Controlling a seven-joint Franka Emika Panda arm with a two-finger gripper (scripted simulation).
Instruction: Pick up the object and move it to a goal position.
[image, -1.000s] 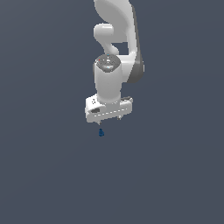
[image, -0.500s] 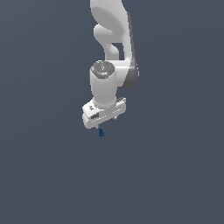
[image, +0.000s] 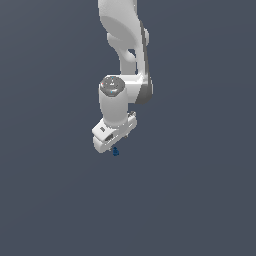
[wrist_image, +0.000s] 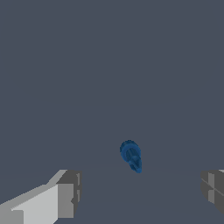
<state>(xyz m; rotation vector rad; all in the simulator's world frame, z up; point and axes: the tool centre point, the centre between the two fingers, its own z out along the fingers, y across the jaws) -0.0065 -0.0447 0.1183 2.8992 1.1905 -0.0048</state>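
The object (image: 115, 151) is a tiny dark-blue lumpy item on the flat grey ground, just below my white gripper (image: 112, 148) in the exterior view. In the wrist view the object (wrist_image: 131, 155) lies between my two grey fingertips (wrist_image: 70, 194), which stand wide apart on either side of it and do not touch it. My gripper (wrist_image: 140, 192) is open and empty, hanging close over the object. The white arm rises above it to the top of the exterior view.
Only the plain dark grey ground (image: 200, 200) shows around the arm. No goal marker shows in either view.
My gripper has turned about its axis and come down a little toward the object. The object has stayed in place.
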